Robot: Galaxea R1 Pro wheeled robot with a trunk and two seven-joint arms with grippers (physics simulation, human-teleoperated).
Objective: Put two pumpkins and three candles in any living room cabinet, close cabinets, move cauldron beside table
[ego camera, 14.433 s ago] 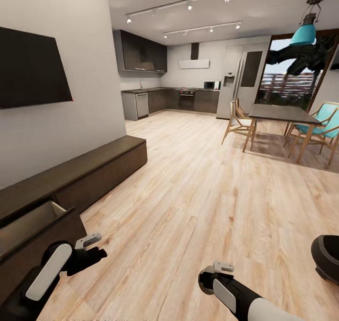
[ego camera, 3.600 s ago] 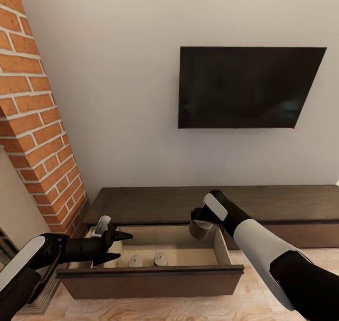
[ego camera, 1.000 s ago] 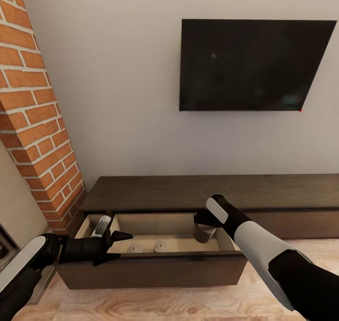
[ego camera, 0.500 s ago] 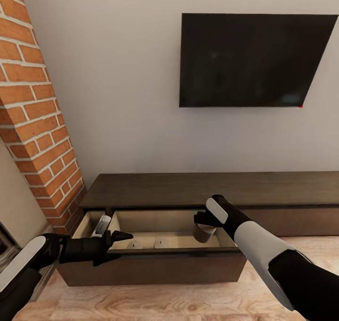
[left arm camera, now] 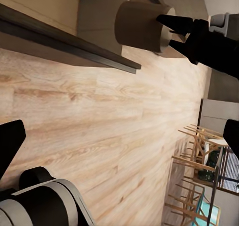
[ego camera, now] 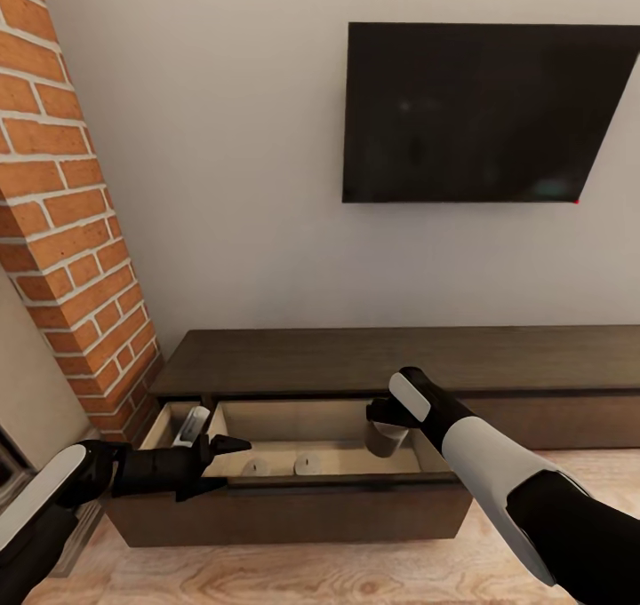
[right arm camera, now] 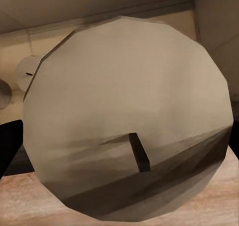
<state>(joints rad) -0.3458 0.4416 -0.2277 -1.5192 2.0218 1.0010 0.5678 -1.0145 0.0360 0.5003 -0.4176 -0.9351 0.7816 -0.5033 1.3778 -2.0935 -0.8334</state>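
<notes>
The dark brown cabinet (ego camera: 373, 361) runs along the wall, with one drawer (ego camera: 293, 507) pulled out and showing its pale inside. Two pale grey candles (ego camera: 255, 467) (ego camera: 307, 464) stand on the drawer floor. My right gripper (ego camera: 382, 425) is shut on a third candle (ego camera: 384, 443), held low over the drawer's right end. That candle (left arm camera: 142, 26) also shows in the left wrist view, and its top and wick (right arm camera: 129, 116) show in the right wrist view. My left gripper (ego camera: 218, 467) hangs open at the drawer's left front, holding nothing. The pumpkins and cauldron are out of view.
A black TV (ego camera: 471, 112) hangs on the white wall above the cabinet. A brick column (ego camera: 62, 232) stands at the left, close to the drawer's end. Wooden floor (left arm camera: 99, 111) lies in front of the drawer, with dining chairs (left arm camera: 199, 151) far off.
The head view has turned from the kitchen side to the cabinet and shifted slightly over the last second. The right gripper keeps the candle over the drawer's right end. The left arm stays put.
</notes>
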